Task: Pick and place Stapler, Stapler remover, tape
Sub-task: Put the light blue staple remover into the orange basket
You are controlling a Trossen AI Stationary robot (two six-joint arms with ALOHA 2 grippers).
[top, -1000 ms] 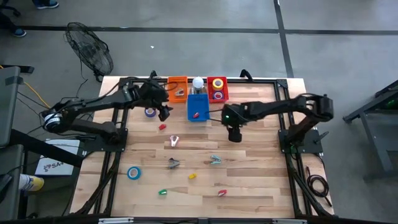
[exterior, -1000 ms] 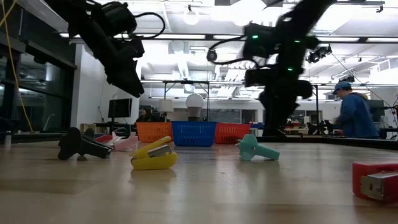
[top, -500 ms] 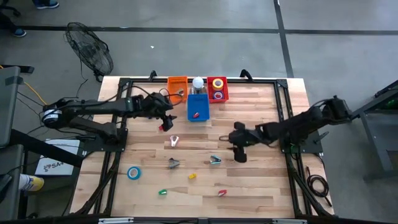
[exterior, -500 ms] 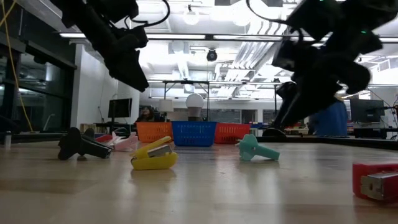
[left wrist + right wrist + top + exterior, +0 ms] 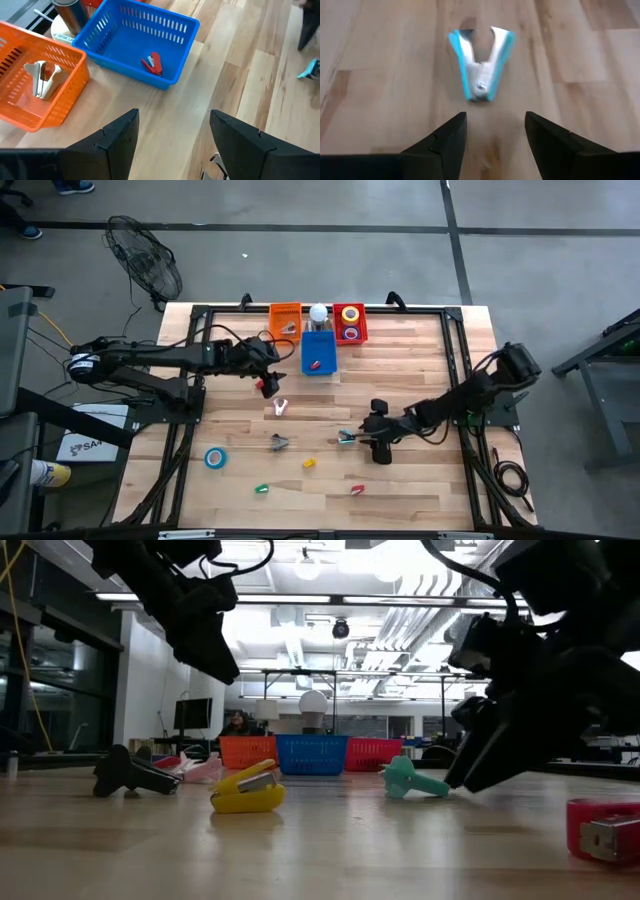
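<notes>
Three little baskets sit in a row at the far edge of the table: the orange basket (image 5: pixel 285 321) has a silver staple remover (image 5: pixel 42 78) lying in it, the blue basket (image 5: pixel 318 352) in the middle holds one red stapler (image 5: pixel 153 63), and the red basket (image 5: pixel 349 322) has a couple of tape rolls (image 5: pixel 349 323) in it (looks like a yellow one and a purplish one, hard to be sure from above). A white round thing (image 5: pixel 318 311) stands just behind the blue basket. There's a label on something round beside the baskets in the left wrist view, but I can't read it. The left gripper (image 5: pixel 266 370) hangs above the table near the blue and orange baskets, fingers spread wide and holding nothing. The right gripper (image 5: pixel 368 428) is down low by the table, also spread and empty, pointed right at a teal staple remover (image 5: pixel 481 61) that lies flat on the wood just in front of its fingertips, not touching. Loose on the table: a blue tape roll (image 5: pixel 215 457) near the left side, a yellow stapler (image 5: pixel 246 788), a green stapler (image 5: pixel 262 489), a red stapler near the front edge (image 5: pixel 356 490), a dark staple remover (image 5: pixel 279 442), and a pink-and-white staple remover (image 5: pixel 280 407).
</notes>
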